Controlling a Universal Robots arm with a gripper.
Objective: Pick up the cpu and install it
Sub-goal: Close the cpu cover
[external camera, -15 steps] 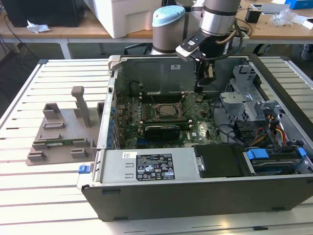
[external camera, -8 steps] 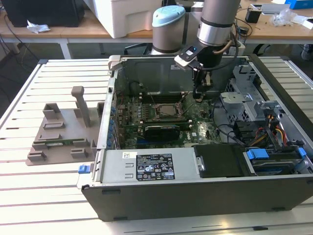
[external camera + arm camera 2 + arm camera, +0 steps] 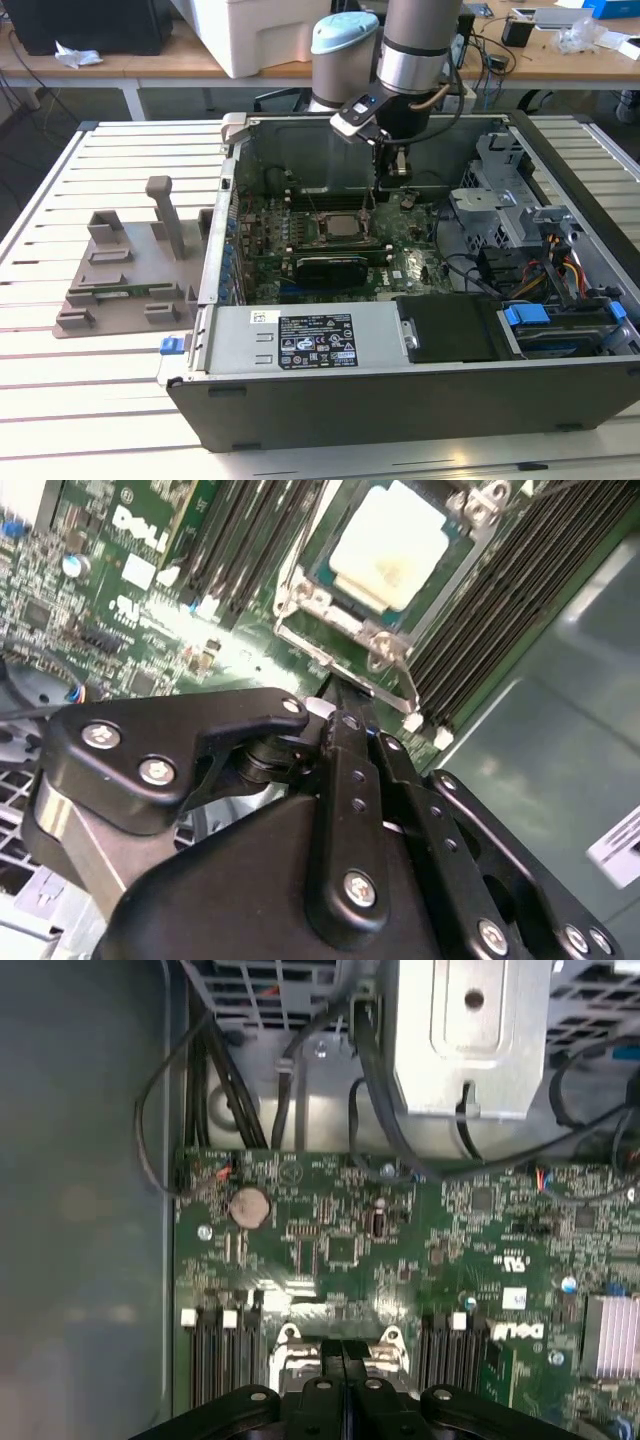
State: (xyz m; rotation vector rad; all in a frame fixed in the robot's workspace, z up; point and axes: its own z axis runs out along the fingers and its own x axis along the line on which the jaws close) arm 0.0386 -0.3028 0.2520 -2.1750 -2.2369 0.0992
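Trouble looks likeliest from a sideways drift, since the claw [image 3: 345, 702], fingers pressed together on nothing, hangs just beside the socket [image 3: 300, 592] where the cpu [image 3: 390, 545] lies and could knock it askew.

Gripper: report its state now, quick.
Gripper: closed, fingers together, holding nothing. The cpu lies in the socket.

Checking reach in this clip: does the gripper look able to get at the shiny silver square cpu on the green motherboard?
Probably yes: the cpu lies bare-topped in its metal socket bracket, and the shut gripper hangs close beside it inside the open case. The bracket hugs its edges, though.
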